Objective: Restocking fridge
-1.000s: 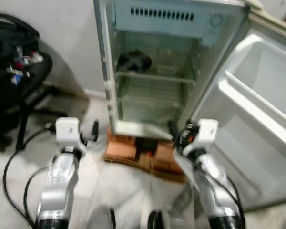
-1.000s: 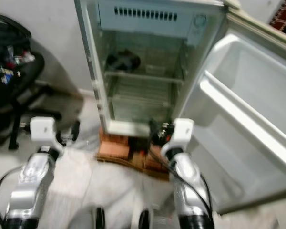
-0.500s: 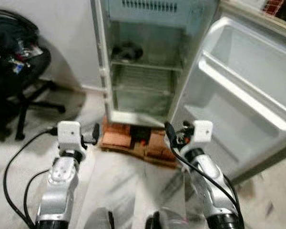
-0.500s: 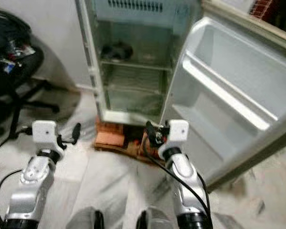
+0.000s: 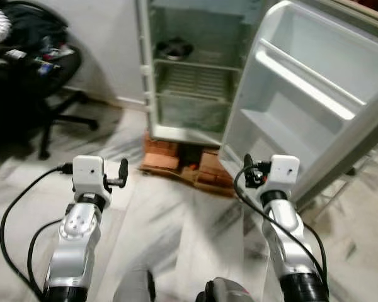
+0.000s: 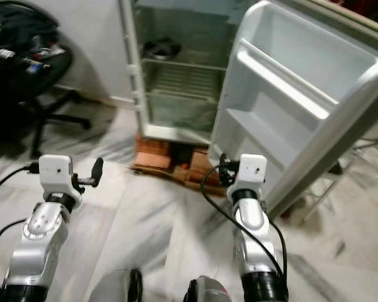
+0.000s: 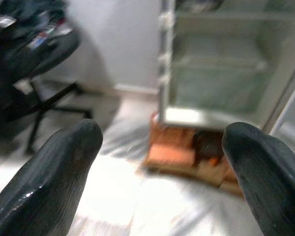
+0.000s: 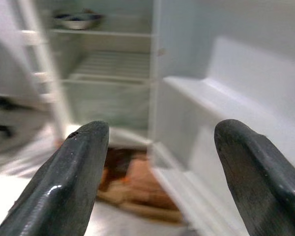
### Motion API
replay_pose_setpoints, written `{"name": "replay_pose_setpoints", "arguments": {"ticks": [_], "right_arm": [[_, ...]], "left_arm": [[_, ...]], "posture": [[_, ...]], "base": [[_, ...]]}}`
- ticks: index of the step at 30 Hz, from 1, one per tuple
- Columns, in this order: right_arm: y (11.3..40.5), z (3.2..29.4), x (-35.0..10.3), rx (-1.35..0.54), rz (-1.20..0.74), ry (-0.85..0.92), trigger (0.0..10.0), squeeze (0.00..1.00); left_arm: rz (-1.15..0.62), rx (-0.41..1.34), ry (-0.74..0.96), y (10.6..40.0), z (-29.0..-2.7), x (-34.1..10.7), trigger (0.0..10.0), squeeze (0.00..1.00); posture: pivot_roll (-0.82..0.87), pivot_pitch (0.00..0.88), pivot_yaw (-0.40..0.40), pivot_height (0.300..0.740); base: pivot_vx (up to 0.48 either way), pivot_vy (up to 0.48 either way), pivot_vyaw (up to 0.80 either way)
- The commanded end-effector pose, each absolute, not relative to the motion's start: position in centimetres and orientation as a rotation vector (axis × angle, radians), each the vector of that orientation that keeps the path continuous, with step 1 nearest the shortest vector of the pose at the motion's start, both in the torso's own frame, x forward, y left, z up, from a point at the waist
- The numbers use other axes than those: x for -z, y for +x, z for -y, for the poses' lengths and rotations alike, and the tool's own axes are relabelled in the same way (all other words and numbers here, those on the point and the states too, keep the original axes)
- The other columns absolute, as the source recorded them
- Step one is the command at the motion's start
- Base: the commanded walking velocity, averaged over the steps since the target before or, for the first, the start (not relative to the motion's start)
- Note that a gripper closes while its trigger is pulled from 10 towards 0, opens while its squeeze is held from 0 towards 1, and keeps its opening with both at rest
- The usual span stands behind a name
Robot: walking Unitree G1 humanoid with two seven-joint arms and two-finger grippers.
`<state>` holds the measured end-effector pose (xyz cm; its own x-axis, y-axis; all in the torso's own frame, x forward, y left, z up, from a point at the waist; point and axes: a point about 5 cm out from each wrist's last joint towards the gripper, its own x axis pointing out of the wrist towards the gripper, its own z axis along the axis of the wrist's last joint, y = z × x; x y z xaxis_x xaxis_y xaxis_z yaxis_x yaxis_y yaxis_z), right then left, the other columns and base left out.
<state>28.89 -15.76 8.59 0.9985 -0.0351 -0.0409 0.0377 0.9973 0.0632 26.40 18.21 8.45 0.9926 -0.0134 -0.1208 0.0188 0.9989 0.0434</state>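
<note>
Open fridge, dark bowl on top shelf

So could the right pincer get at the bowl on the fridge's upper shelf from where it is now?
Probably not yet. The door is swung wide, so nothing blocks the bowl, but the open, empty right pincer hangs well short of the fridge, over the floor.

Head stereo looks down at the open fridge; both wrist views face it lower, nearer.
</note>
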Motion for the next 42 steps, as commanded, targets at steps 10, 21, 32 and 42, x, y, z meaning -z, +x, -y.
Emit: {"name": "replay_pose_setpoints", "arguments": {"ticks": [10, 21, 32, 42], "right_arm": [[28.7, 15.9, -8.0, 0.054, -0.063, 0.016, 10.0, 0.00], [29.0, 16.1, -8.1, 0.061, -0.059, 0.051, 10.0, 0.00], [28.9, 15.1, -8.5, -0.039, -0.027, 0.062, 10.0, 0.00], [28.8, 14.9, -8.5, -0.057, -0.029, 0.067, 10.0, 0.00]], "left_arm": [[-0.108, 0.029, 0.084, 26.4, -18.0, -8.5, 10.0, 0.00], [-0.108, 0.036, 0.096, 26.5, -18.0, -8.4, 10.0, 0.00], [-0.102, 0.042, 0.093, 26.4, -18.0, -8.4, 10.0, 0.00], [-0.104, 0.049, 0.089, 26.3, -17.8, -8.3, 10.0, 0.00]], "posture": [[0.04, 0.116, -0.019, 0.740], [0.04, 0.112, -0.022, 0.740], [0.04, 0.118, -0.024, 0.740], [0.05, 0.119, -0.031, 0.740]], "base": [[0.000, 0.000, 0.00], [0.000, -0.087, 0.00], [0.231, -0.376, 0.00], [0.327, -0.348, 0.00]]}}
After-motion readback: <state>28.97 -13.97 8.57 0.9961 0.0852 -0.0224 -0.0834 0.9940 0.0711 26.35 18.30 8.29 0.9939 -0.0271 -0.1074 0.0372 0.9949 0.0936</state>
